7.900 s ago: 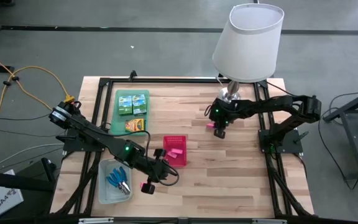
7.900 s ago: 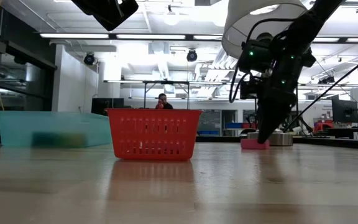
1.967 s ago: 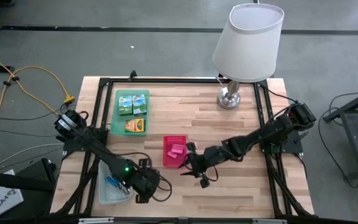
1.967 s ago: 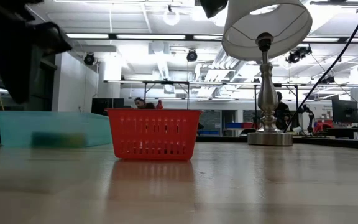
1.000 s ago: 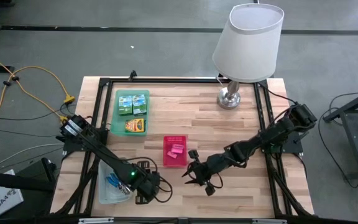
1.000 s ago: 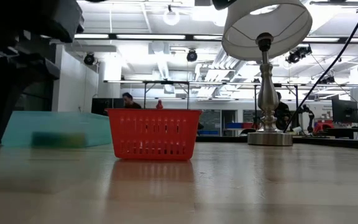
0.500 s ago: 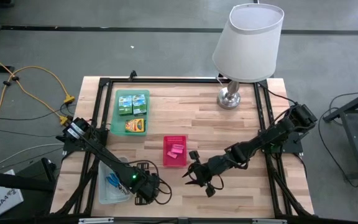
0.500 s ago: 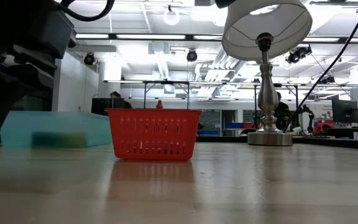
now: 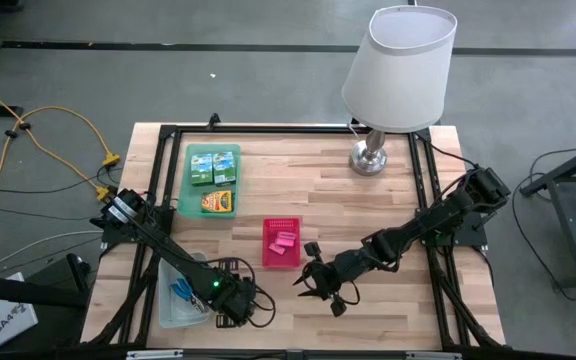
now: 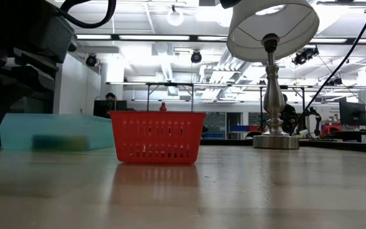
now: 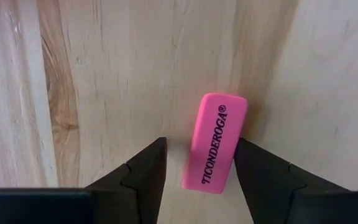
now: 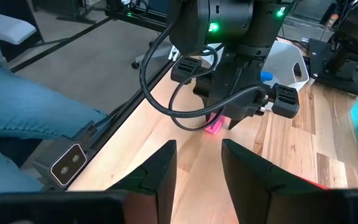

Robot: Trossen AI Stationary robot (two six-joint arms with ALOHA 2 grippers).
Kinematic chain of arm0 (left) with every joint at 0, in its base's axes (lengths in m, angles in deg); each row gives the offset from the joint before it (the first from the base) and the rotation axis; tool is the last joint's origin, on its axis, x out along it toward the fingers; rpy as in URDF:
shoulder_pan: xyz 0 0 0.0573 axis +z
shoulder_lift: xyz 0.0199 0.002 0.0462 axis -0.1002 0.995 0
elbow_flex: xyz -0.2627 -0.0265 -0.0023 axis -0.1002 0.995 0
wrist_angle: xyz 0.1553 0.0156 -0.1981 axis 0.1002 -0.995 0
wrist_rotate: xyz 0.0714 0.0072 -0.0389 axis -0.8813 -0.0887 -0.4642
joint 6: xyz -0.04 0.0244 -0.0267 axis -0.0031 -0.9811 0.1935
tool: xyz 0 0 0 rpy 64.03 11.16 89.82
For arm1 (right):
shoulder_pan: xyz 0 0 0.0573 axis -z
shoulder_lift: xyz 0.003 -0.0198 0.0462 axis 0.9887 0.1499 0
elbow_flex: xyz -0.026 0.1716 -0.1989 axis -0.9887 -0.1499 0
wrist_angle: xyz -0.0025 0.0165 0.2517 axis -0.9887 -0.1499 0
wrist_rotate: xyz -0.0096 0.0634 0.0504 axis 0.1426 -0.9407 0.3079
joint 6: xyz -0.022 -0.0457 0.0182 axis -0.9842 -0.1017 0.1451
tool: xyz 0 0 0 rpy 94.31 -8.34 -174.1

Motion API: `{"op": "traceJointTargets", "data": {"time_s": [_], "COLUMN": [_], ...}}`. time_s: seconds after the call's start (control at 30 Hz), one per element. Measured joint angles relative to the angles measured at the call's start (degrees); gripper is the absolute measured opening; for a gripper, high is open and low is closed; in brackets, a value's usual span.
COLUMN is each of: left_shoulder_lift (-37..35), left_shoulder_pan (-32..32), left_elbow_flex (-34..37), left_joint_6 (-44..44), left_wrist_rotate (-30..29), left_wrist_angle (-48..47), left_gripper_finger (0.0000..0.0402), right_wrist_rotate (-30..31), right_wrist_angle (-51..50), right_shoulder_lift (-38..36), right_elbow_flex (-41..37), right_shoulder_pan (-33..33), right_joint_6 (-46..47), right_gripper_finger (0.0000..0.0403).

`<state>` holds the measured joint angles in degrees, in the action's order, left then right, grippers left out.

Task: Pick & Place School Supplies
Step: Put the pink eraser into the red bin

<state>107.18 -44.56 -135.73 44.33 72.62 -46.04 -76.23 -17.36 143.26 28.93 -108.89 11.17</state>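
Tabletop front edge: left end effector (image 11: pixel 196 165) has narrowed around the pink eraser (image 11: pixel 215 142), not yet clamped; right end effector (image 12: pixel 197 163) waits parted, empty.

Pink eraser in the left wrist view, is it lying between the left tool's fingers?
Yes, the pink eraser lies on the wooden table between the left tool's two dark fingers.

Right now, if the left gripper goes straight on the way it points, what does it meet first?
The pink eraser on the table, already between the left gripper fingers and against one of them; beyond it, only bare wood.
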Motion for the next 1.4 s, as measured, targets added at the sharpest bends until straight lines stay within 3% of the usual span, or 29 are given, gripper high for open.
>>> {"op": "traceJointTargets", "data": {"time_s": [0.23,0.7,1.07,1.4], "left_shoulder_lift": [0.00,-0.02,-0.11,-0.11], "left_shoulder_pan": [0.00,-0.91,-1.16,-1.14], "left_elbow_flex": [0.00,0.00,0.00,0.00], "left_joint_6": [0.00,-0.02,-0.04,-0.26], "left_wrist_rotate": [0.03,1.46,1.35,1.23], "left_wrist_angle": [0.00,0.22,0.20,0.34], "left_gripper_finger": [0.0154,0.0147,0.0087,0.0083], "right_wrist_rotate": [0.00,-0.03,-0.03,-0.03], "right_wrist_angle": [-0.01,-0.02,-0.02,-0.04], "right_shoulder_lift": [0.00,0.00,0.00,0.00], "right_elbow_flex": [0.00,0.00,0.00,0.00], "right_shoulder_pan": [0.00,0.00,0.00,0.00], "right_joint_6": [0.02,0.02,0.02,0.04], "right_gripper_finger": [0.0119,0.0119,0.0119,0.0119]}}
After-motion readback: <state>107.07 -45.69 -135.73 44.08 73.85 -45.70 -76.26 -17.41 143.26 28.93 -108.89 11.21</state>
